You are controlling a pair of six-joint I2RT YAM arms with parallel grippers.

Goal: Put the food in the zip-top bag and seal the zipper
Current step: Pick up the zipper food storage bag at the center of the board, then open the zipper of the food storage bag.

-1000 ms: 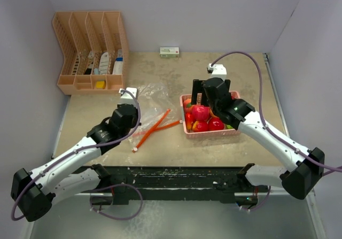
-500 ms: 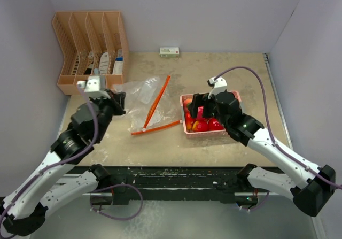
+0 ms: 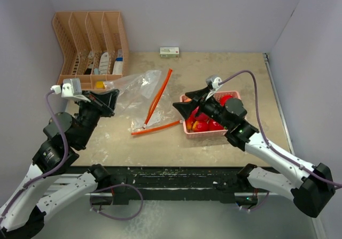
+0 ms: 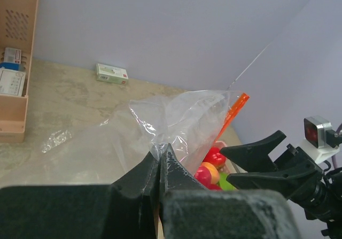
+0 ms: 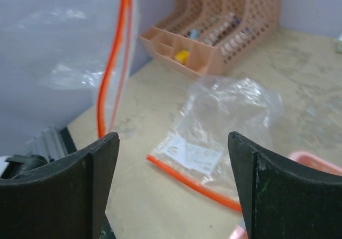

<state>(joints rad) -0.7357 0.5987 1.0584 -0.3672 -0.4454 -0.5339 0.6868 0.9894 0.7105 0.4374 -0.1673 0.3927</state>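
Left gripper [image 4: 160, 156] pinches the zip-top bag [image 3: 133, 86] — zipper [image 3: 160, 93] runs near-to-far.

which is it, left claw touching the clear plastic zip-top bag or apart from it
Touching. The left wrist view shows the left claw pinched shut on a fold of the clear plastic zip-top bag.

Pale lavender walls [image 3: 214, 14], mottled beige tabletop [image 3: 251, 73], peach file rack [image 3: 88, 36]
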